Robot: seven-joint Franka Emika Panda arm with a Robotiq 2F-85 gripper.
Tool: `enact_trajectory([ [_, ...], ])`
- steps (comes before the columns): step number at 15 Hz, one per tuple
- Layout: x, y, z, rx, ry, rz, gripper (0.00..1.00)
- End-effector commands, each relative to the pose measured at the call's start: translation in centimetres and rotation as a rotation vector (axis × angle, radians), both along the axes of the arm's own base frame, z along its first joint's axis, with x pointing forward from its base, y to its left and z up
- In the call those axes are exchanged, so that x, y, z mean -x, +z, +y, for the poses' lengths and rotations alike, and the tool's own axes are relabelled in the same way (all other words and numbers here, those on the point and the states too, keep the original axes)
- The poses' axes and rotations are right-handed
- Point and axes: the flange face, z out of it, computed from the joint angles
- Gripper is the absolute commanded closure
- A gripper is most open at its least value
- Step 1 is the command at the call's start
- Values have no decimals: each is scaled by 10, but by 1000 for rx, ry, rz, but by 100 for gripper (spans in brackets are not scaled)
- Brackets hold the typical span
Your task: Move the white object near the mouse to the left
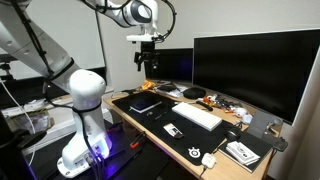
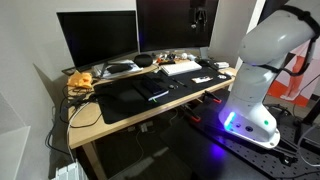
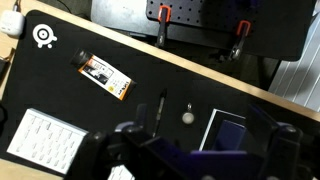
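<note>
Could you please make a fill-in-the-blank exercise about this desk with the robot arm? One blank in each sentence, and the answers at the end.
1. The gripper hangs high above the desk, holding nothing, and its jaws are ____.
2. The keyboard lies on a desk mat whose colour is ____.
3. The number of monitors standing behind the keyboard is ____.
4. The mouse near the mat's corner is ____ in colour.

Missing words: open; black; two; white.

Keyboard [image 1: 197, 116] on black mat [image 1: 190, 138], wide monitor [image 1: 245, 65] behind.
</note>
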Motion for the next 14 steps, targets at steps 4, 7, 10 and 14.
enact_trajectory([
  [4, -15, -9, -40, -44, 104, -35, 0],
  [7, -18, -14, -59, -63, 156, -49, 0],
  [10, -18, -16, -79, -61, 213, -54, 0],
  [14, -15, -19, -105, -39, 320, -35, 0],
])
